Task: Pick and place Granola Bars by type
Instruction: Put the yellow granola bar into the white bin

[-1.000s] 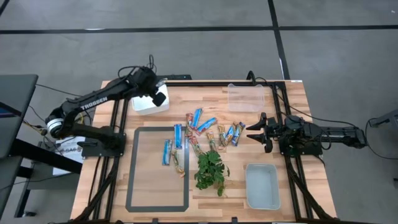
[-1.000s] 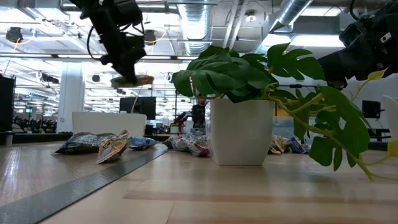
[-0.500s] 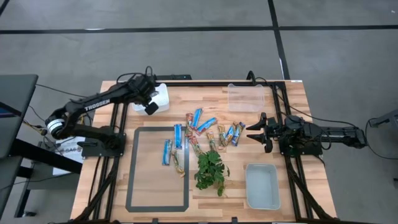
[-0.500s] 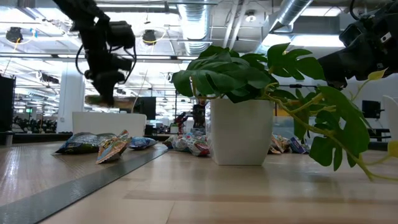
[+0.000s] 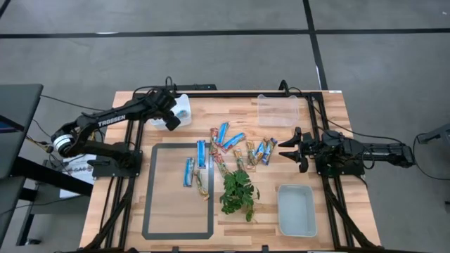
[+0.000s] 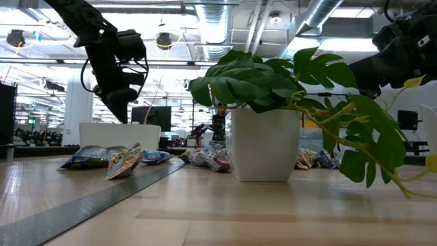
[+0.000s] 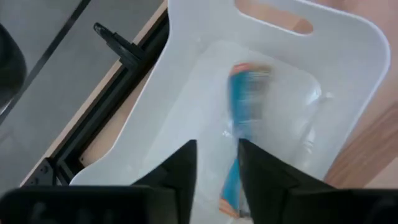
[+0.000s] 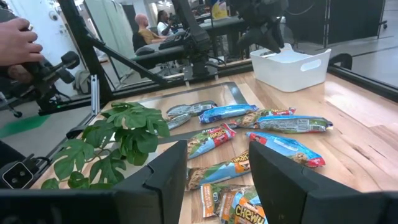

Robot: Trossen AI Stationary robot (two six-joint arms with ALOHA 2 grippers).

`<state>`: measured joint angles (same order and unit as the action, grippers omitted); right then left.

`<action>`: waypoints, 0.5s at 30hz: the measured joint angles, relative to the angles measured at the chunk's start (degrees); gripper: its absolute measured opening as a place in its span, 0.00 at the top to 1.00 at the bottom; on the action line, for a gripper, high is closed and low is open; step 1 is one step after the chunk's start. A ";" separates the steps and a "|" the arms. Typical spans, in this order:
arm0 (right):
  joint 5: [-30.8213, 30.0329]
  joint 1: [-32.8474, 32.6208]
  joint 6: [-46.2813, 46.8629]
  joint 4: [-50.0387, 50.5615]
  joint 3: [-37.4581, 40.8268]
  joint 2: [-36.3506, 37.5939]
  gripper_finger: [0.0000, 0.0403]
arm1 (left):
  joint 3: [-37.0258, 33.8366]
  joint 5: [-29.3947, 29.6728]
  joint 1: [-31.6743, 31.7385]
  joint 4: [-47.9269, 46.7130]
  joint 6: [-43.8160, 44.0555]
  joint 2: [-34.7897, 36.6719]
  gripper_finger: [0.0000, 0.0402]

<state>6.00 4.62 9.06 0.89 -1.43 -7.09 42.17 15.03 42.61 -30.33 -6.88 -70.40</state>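
Observation:
My left gripper (image 5: 174,114) hangs open over the white bin (image 5: 181,105) at the table's far left, fingers slanting down into it (image 7: 217,177). A blue-wrapped granola bar (image 7: 245,93), blurred, lies inside the bin below the fingers, apart from them. Several more granola bars (image 5: 239,144) lie scattered at the table's middle, and a few blue ones (image 5: 193,165) rest on the grey-framed mat (image 5: 151,204). My right gripper (image 5: 292,149) waits open at the table's right side, facing the pile (image 8: 217,186).
A green plant in a white pot stands near the pile, toward the near edge. A clear bin (image 5: 276,110) stands at the far right and a pale tray (image 5: 296,209) at the near right. A person's hand (image 8: 18,43) shows beyond the table.
My left gripper has sunk toward the white bin and shifted a little toward the table's left edge. It has let go of the bar that it carried, and the bar has dropped into the bin.

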 joint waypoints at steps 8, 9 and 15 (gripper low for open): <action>0.00 0.00 0.00 0.00 0.00 -0.01 0.59 | 1.28 -2.75 -0.11 0.34 4.29 -0.01 0.58; 0.00 0.01 0.00 0.00 0.00 0.00 0.59 | 1.87 -3.50 -0.18 0.38 4.51 -0.01 0.58; 0.00 0.02 0.00 0.00 0.00 0.00 0.59 | 5.27 -10.30 -2.24 1.85 4.61 -0.01 0.57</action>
<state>6.00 4.64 9.06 0.89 -1.43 -7.09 47.44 4.72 40.37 -28.48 -2.28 -70.41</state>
